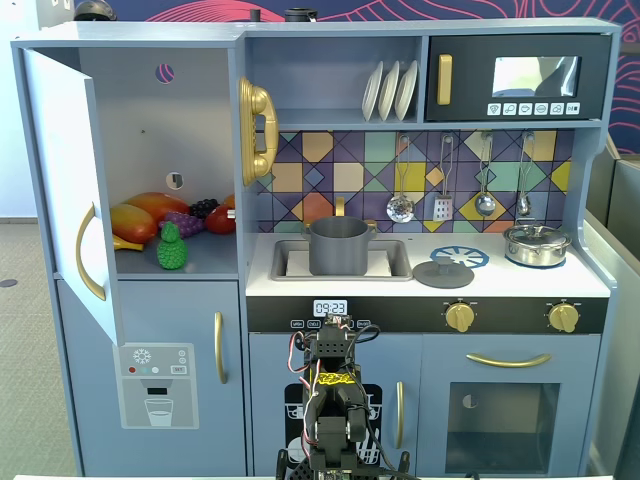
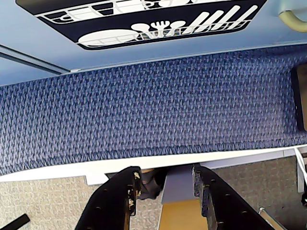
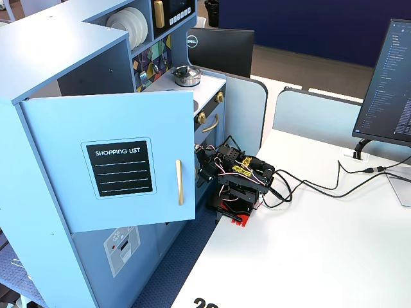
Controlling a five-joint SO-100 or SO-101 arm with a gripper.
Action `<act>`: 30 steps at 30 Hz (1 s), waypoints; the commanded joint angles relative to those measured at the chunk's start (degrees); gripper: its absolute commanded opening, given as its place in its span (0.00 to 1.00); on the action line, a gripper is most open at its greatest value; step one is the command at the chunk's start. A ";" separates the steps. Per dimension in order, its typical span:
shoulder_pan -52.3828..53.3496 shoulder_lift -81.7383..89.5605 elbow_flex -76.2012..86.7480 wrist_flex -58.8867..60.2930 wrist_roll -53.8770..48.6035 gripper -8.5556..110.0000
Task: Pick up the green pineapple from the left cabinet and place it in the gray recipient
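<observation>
Green pineapple (image 1: 172,249), just one, standing leaves up, left-middle cabinet shelf (image 1: 190,264), one gray pot (image 1: 338,246) in sink, gripper (image 2: 165,184) fingers apart, holding nothing.

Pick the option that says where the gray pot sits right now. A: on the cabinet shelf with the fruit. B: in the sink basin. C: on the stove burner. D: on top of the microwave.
B: in a fixed view the gray pot stands inside the sink basin, left of the flat lid.
</observation>
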 commanded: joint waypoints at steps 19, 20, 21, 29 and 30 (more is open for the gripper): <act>-14.68 -0.62 -2.55 1.76 -1.32 0.07; -17.75 -0.70 -4.57 -1.23 0.09 0.07; -21.09 -0.79 -6.94 -4.22 1.76 0.07; -44.03 -3.52 -20.30 -36.83 0.79 0.07; -44.82 -3.96 -21.53 -38.58 -1.76 0.07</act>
